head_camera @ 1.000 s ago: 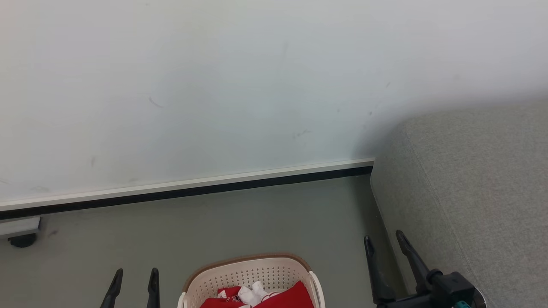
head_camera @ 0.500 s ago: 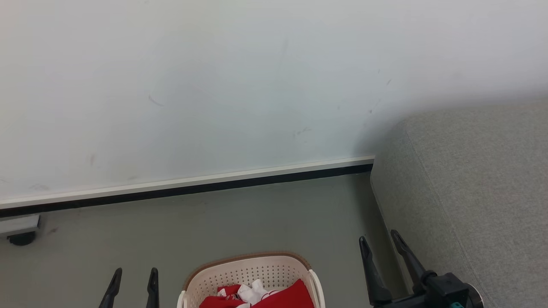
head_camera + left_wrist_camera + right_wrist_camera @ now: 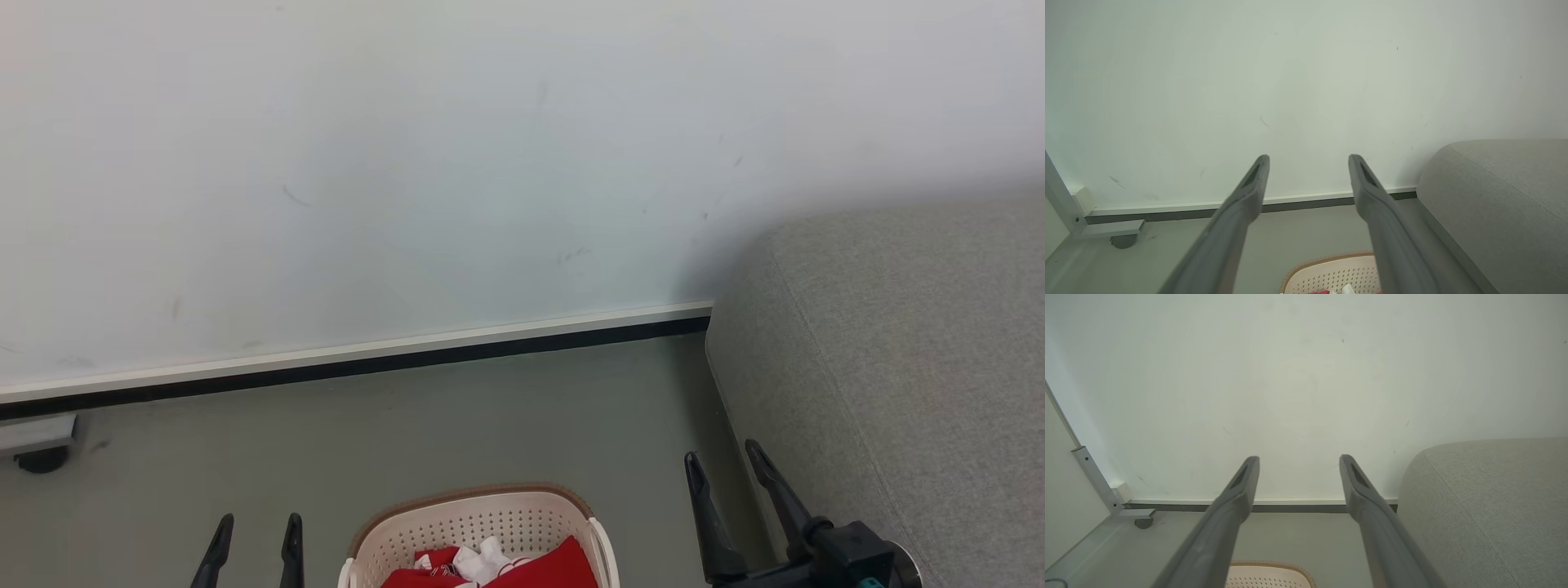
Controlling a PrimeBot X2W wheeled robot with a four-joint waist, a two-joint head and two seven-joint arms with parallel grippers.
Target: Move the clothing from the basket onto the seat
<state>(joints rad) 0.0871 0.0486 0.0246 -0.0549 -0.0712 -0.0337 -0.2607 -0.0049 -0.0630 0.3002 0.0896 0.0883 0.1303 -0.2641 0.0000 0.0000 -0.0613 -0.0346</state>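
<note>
The cream basket (image 3: pixel 469 523) with a brown rim sits on the floor at the bottom middle of the head view; red and white clothing (image 3: pixel 555 567) lies crumpled inside it. The grey seat (image 3: pixel 906 351) fills the right side, its rounded end beside the basket. My left gripper (image 3: pixel 257 523) is open at the lower left, left of the basket, with nothing between its fingers. My right gripper (image 3: pixel 722 459) is open at the lower right, between basket and seat, also empty. Both wrist views show spread fingers (image 3: pixel 1249 192) (image 3: pixel 1241 490), the basket rim (image 3: pixel 1331 269) (image 3: pixel 1274 573) below and the seat (image 3: pixel 1502 196) (image 3: pixel 1490 502) at right.
A white wall (image 3: pixel 408 163) with a dark skirting strip (image 3: pixel 367 363) stands behind the grey floor (image 3: pixel 490 416). A caster and grey frame foot (image 3: pixel 41 445) sit at the far left by the wall.
My right gripper has shifted slightly to the left in the head view. The left gripper, basket and clothing have stayed where they were.
</note>
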